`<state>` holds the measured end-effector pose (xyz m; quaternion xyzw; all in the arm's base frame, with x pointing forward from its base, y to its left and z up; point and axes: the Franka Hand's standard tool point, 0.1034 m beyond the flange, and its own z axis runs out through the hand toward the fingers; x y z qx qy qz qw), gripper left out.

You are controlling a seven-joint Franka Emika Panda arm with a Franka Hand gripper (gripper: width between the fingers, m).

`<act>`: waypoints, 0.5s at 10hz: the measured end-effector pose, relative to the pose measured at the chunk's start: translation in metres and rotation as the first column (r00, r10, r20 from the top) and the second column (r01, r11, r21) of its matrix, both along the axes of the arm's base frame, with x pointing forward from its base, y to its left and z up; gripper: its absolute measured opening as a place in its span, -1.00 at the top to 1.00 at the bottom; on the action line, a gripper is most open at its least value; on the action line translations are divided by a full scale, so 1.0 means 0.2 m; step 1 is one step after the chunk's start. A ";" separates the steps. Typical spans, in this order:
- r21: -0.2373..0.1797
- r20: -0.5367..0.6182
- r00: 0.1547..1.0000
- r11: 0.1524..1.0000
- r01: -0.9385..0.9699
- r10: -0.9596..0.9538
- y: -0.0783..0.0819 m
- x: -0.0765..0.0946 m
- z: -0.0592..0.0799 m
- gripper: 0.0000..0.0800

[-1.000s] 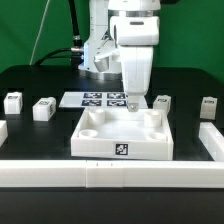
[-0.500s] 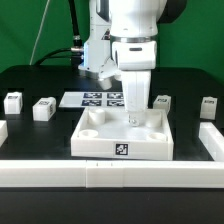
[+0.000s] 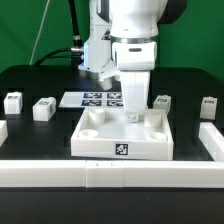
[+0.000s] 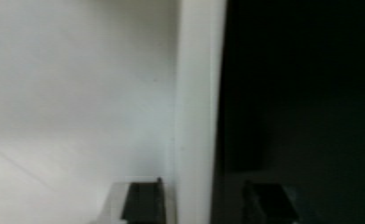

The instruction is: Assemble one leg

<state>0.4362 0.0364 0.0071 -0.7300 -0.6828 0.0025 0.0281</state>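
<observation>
Hand [image 3: 134,116] sits low over the far edge of the large flat white square plastic piece with raised rim and round corner holes [image 3: 95,147], at about its 12-to-1 o'clock (clock read on the exterior view, 12 away from camera). Wrist view, blurred: dark fingers [image 4: 143,200] stand apart, astride a white strip [image 4: 198,90] that I take for that rim. A dark sliver shows beside the strip, so not clamped yet, as far as I can read it. Nothing carried.

Task parts: four small white plastic block-shaped posts with black-and-white tags, all loose on the black worktop [image 3: 40,80], none in a hole. Nearest leg [image 3: 162,102] stands at 2 o'clock of the square piece, near its far corner. Second leg [image 3: 208,105] lies further out toward 3. Third leg [image 3: 43,107] and fourth leg [image 3: 12,100] stand near 10. Thin flat white marker board [image 3: 105,98] lies at 12, just beyond the hand.

Judgement: the step looks like taking the square piece by its rim to seat it before any leg goes in.
- Centre the rim between the fingers.
- Close square to the wall so the piece cannot twist.
- Keep it flat; slide rather than lift.
- Watch the nearest leg, close enough for a swinging corner to knock it.
</observation>
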 end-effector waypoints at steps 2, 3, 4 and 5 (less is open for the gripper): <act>0.001 0.008 1.000 1.000 0.001 -0.001 0.00 0.01 0.00 0.85; 0.001 0.008 1.000 1.000 0.001 -0.001 0.00 0.01 0.00 0.85; 0.001 0.009 1.000 1.000 0.001 -0.001 0.00 0.01 0.01 0.85; 0.001 0.009 1.000 1.000 0.001 -0.001 0.00 0.01 0.01 0.85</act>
